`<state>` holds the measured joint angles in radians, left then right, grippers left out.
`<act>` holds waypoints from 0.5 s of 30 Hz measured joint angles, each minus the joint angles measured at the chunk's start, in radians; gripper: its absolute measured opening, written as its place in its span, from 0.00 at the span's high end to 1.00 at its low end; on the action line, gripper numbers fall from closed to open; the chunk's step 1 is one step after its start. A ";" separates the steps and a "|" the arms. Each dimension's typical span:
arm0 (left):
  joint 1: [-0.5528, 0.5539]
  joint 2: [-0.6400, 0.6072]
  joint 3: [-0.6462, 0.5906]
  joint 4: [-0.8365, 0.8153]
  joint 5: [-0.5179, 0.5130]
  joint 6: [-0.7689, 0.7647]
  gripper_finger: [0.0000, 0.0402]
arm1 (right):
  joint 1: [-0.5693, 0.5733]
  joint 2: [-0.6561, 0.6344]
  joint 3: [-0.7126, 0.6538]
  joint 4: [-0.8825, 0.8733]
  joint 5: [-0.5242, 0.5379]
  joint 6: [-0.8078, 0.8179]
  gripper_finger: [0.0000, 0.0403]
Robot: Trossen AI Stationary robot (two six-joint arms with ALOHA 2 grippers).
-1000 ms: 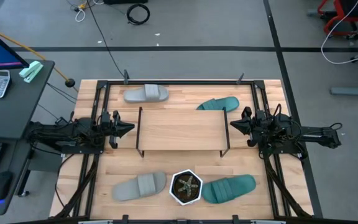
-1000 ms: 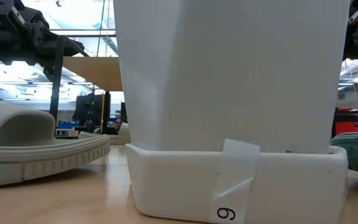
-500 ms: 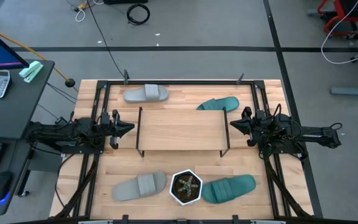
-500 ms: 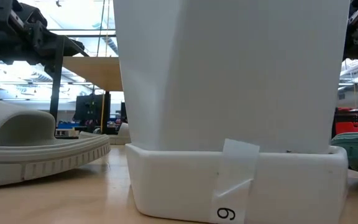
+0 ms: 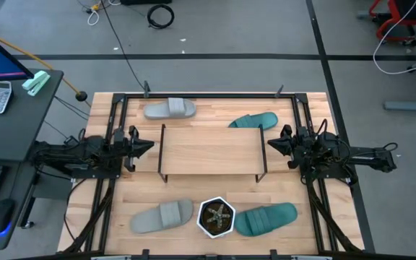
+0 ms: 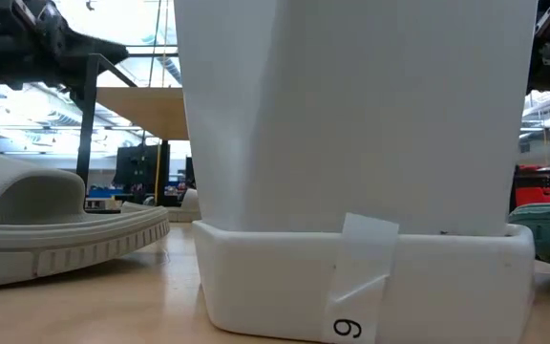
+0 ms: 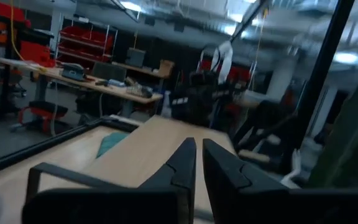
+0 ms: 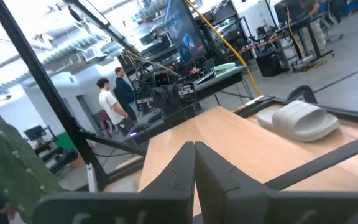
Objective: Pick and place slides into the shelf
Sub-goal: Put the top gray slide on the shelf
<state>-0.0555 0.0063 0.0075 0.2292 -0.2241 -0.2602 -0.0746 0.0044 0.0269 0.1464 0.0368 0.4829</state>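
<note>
Four slides lie sole-down on the table in the high view: a grey slide [image 5: 170,109] and a teal slide [image 5: 255,120] on the far side, a grey slide [image 5: 162,216] and a teal slide [image 5: 266,218] on the near side. The shelf [image 5: 211,150] stands on its black legs mid-table. My left gripper [image 5: 150,146] hovers off the shelf's left end, its fingers [image 7: 188,163] a narrow gap apart. My right gripper [image 5: 269,143] hovers off the shelf's right end, shut [image 8: 194,155]. Neither touches anything.
A hexagonal white pot with a plant [image 5: 217,217] stands between the two near slides and fills most of the low view [image 6: 351,162]. Black frame rails [image 5: 114,130] run along the table's left, right and far edges. People [image 8: 110,93] stand beyond the table's left side.
My left gripper has risen a little. The slides, the shelf and the right arm have stayed where they were.
</note>
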 joint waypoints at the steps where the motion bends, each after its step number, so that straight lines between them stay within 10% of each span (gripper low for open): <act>1: 0.000 0.000 0.000 0.010 0.000 -0.023 0.91 | 0.000 0.000 0.000 0.000 0.000 0.011 0.96; 15: 0.000 0.000 0.000 0.132 -0.008 -0.185 0.94 | 0.000 0.000 0.000 0.003 0.000 0.311 0.96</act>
<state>-0.0555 0.0063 0.0078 0.3609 -0.2318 -0.4452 -0.0746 0.0040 0.0269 0.1497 0.0368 0.7942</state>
